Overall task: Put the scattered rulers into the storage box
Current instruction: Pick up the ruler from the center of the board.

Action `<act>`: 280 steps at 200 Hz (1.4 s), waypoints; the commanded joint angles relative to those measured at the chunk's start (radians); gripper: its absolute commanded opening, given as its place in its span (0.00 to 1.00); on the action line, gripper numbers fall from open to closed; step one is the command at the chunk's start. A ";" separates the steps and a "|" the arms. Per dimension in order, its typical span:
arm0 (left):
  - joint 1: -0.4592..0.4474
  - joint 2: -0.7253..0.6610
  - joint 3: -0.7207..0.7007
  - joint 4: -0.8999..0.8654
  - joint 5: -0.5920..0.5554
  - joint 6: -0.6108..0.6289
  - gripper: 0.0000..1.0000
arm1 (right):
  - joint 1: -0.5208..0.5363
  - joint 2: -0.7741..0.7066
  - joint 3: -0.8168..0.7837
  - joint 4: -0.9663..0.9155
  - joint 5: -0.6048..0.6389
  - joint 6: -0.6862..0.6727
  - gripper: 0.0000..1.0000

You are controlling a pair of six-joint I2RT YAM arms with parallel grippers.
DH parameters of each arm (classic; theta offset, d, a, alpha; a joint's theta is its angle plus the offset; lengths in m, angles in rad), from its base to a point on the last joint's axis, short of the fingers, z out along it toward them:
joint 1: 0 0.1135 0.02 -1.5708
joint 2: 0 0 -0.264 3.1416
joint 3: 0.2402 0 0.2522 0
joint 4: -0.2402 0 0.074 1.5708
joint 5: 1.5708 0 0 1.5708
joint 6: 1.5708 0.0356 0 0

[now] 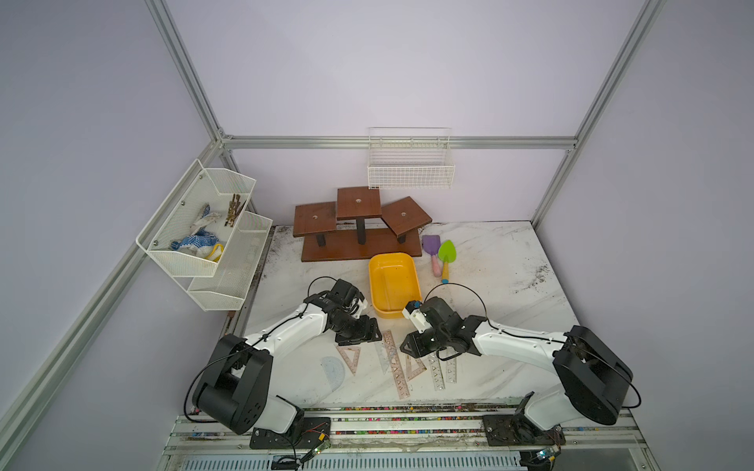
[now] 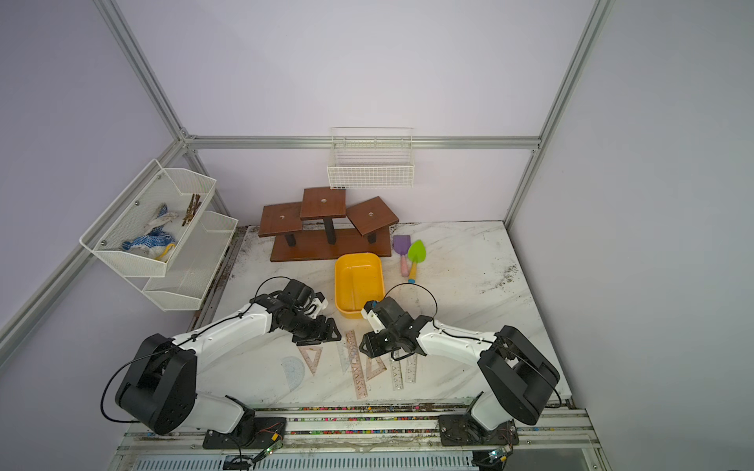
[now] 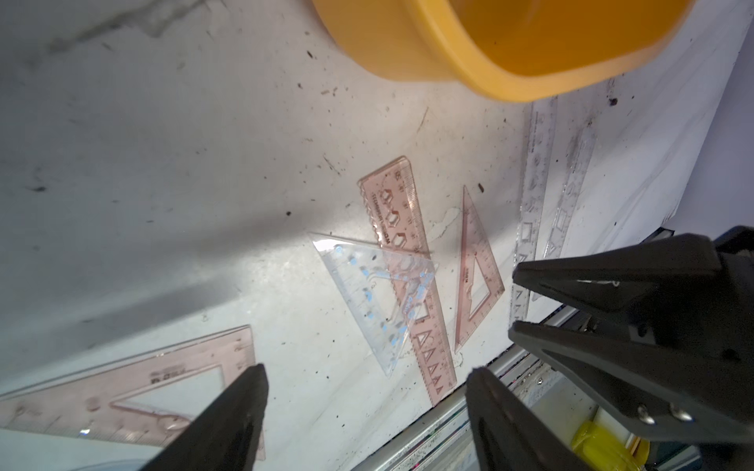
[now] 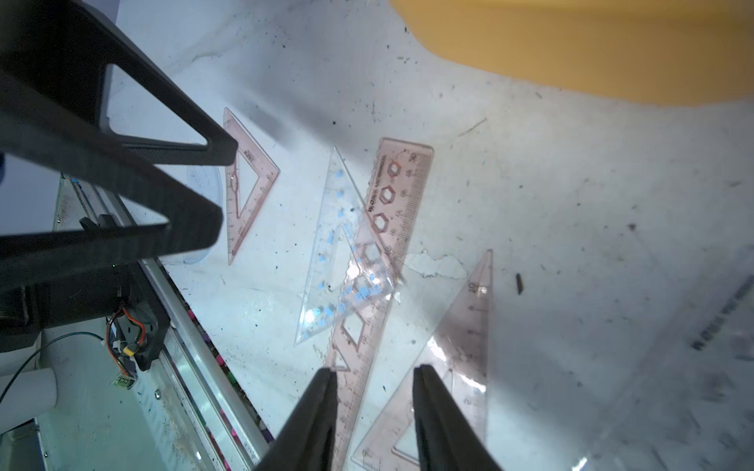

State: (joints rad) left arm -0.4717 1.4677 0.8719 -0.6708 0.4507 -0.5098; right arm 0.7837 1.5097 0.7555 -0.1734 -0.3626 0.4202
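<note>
My right gripper [image 4: 375, 369], parted and empty, hangs directly over a pink set square [image 4: 469, 326], with the long ruler [image 4: 402, 183] running ahead beside it; my left gripper [image 3: 367, 369], spread wide, covers a second square [image 3: 122, 379].

**Soiled white table, rulers spread along front**

Table [image 1: 506, 293] white w/ grey veining; dark dirt specks, esp. toward right side & back edge; brown wooden stand [image 1: 359, 249] at back centre; yellow storage box [image 1: 391, 285] just in front of it; purple shovel [image 1: 431, 244] & green shovel [image 1: 446, 252] side by side, right of box; near front edge, L to R: bluish protractor [image 1: 332, 371]; pink set square [image 1: 350, 357]; clear set square [image 1: 384, 359], one corner overlapping long pink straightedge [image 1: 396, 367]; second pink set square [image 1: 415, 367]; two clear straightedges [image 1: 436, 373], side by side.
</note>
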 commanded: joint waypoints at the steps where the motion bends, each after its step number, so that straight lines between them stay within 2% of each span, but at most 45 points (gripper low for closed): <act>1: -0.035 0.025 0.004 -0.001 0.034 -0.013 0.80 | 0.006 -0.016 -0.032 0.121 -0.019 0.030 0.39; 125: -0.042 0.127 -0.020 0.075 0.054 -0.009 0.78 | 0.005 0.088 -0.035 0.176 -0.009 0.089 0.40; 280: -0.042 0.174 -0.052 0.168 0.092 -0.062 0.68 | -0.004 0.171 -0.042 0.236 -0.067 0.173 0.40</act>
State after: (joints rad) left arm -0.5129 1.6100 0.8406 -0.5236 0.5430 -0.5579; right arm 0.7815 1.6608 0.7208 0.0437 -0.4168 0.5724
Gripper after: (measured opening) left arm 0.683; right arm 0.398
